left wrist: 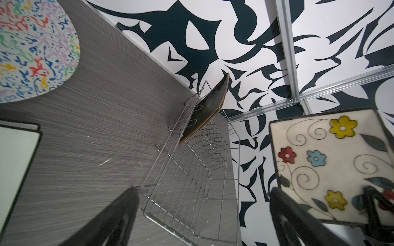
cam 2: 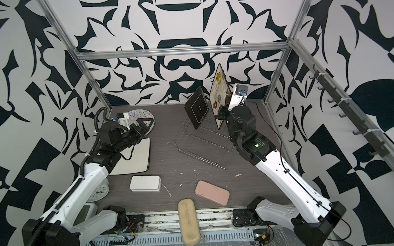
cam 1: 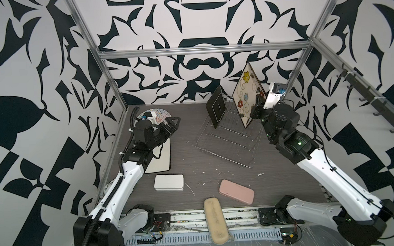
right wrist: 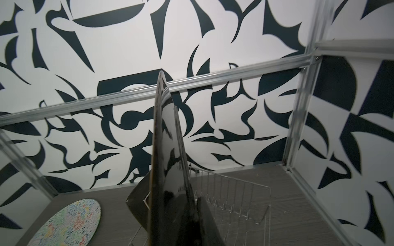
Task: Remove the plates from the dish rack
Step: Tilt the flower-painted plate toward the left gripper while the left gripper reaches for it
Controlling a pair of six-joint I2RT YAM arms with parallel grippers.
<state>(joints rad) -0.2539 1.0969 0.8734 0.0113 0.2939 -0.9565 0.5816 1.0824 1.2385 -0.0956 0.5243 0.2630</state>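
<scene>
The right hand (cam 1: 257,104) clamps one edge of the flowered plate (cam 1: 247,91), tilted over the rack (cam 1: 229,147). Such a narrow grip could let it pivot, slip, or clip the black plate (cam 1: 216,109) beside it. The left hand (cam 1: 171,127) gapes empty.

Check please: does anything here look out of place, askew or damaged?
Yes. The beige case lies across the front edge of the table, partly over the slotted rail there. The dish rack sits skewed to the table's sides. White flecks and scratches mark the table near the white tin.
</scene>
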